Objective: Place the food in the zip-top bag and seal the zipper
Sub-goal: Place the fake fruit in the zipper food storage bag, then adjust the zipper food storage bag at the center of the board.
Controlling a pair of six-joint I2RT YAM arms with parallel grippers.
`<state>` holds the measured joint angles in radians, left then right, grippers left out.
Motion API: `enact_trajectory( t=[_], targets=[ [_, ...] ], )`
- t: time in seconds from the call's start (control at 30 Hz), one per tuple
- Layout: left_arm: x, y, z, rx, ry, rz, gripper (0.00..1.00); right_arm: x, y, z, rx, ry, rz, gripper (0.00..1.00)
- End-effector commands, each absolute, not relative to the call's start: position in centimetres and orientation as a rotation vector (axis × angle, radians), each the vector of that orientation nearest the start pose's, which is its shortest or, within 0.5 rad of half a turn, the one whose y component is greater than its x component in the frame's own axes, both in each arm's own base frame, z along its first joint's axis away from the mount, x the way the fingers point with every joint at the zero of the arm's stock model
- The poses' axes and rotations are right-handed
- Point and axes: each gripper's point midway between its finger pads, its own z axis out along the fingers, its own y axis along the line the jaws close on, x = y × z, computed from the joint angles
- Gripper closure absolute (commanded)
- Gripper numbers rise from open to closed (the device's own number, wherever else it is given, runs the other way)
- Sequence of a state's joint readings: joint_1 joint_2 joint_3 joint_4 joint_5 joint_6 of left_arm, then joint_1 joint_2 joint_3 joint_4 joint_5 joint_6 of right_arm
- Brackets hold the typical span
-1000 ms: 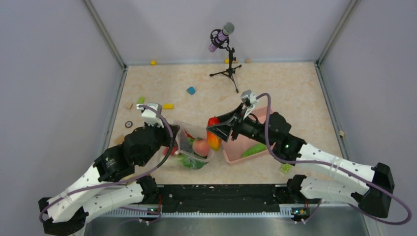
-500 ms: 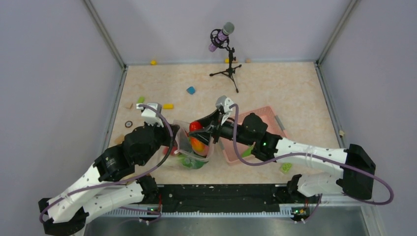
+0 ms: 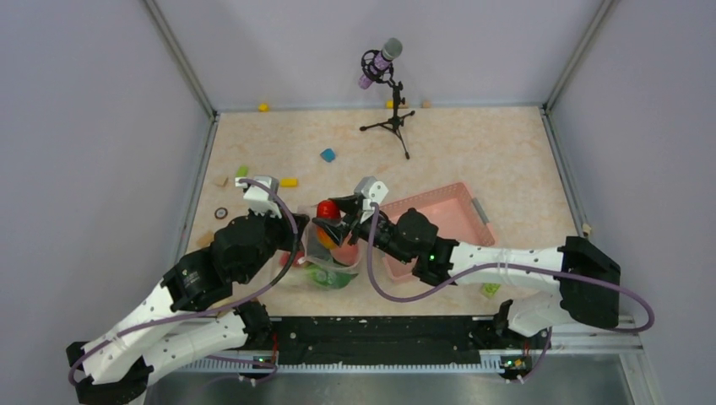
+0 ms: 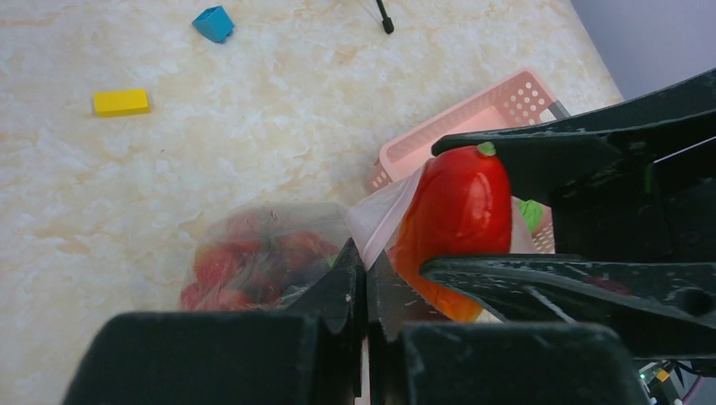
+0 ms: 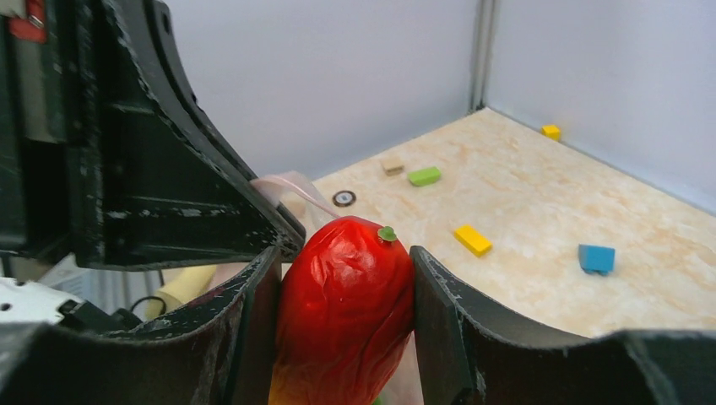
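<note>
My right gripper point(image 3: 331, 221) is shut on the red-yellow mango point(image 5: 346, 312), which also shows in the top view point(image 3: 326, 210) and the left wrist view point(image 4: 456, 224). It holds the mango over the mouth of the clear zip-top bag point(image 3: 325, 253). My left gripper point(image 4: 366, 274) is shut on the bag's mouth edge and holds it up. The bag point(image 4: 262, 253) holds red berries, green pieces and a pink fruit point(image 3: 344, 253). The zipper strip is too faint to make out.
The pink basket point(image 3: 439, 221) lies right of the bag, with a green piece point(image 4: 530, 215) in it. Small blocks are scattered: yellow point(image 4: 121, 102), blue point(image 4: 214, 23), green point(image 3: 241, 171). A microphone on a tripod point(image 3: 390, 93) stands at the back.
My right gripper has carried the mango leftwards from the basket side to above the bag's mouth. The left arm has stayed in place, holding the bag.
</note>
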<state>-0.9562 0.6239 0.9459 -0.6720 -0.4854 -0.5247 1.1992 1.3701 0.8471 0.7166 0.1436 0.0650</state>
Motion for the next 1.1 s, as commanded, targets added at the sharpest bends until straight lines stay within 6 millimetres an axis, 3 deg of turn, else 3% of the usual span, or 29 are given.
enact_trajectory(
  t=[0.0,0.13,0.3,0.47,0.57,0.63,0.77,0.87,1.07],
  targets=[
    [18.8,-15.6,30.1,0.057,1.861,-0.598,1.00,19.5,42.3,32.5,-0.614,1.250,0.878,0.56],
    [18.8,-15.3,30.2,0.044,1.854,-0.600,1.00,19.0,41.9,32.5,-0.635,1.261,0.877,0.42],
    [19.0,-15.2,30.2,0.033,1.857,-0.596,1.00,18.1,41.0,33.8,-0.644,1.261,0.917,0.32],
    [19.0,-15.1,30.3,0.027,1.855,-0.601,1.00,16.7,40.0,35.0,-0.669,1.257,0.974,0.29],
    [19.0,-15.0,30.3,0.023,1.853,-0.600,1.00,16.9,38.5,35.2,-0.623,1.307,0.963,0.28],
    [19.0,-15.0,30.3,0.020,1.852,-0.601,1.00,17.7,37.1,34.7,-0.555,1.394,0.920,0.27],
    [19.1,-15.0,30.3,0.017,1.856,-0.599,1.00,18.9,34.6,30.8,-0.486,1.652,0.767,0.28],
    [19.1,-15.1,30.2,0.018,1.860,-0.601,1.00,18.0,34.3,28.1,-0.550,1.746,0.749,0.32],
    [19.2,-15.3,30.0,0.026,1.869,-0.603,1.00,18.4,34.0,26.3,-0.551,1.786,0.690,0.50]
  ],
)
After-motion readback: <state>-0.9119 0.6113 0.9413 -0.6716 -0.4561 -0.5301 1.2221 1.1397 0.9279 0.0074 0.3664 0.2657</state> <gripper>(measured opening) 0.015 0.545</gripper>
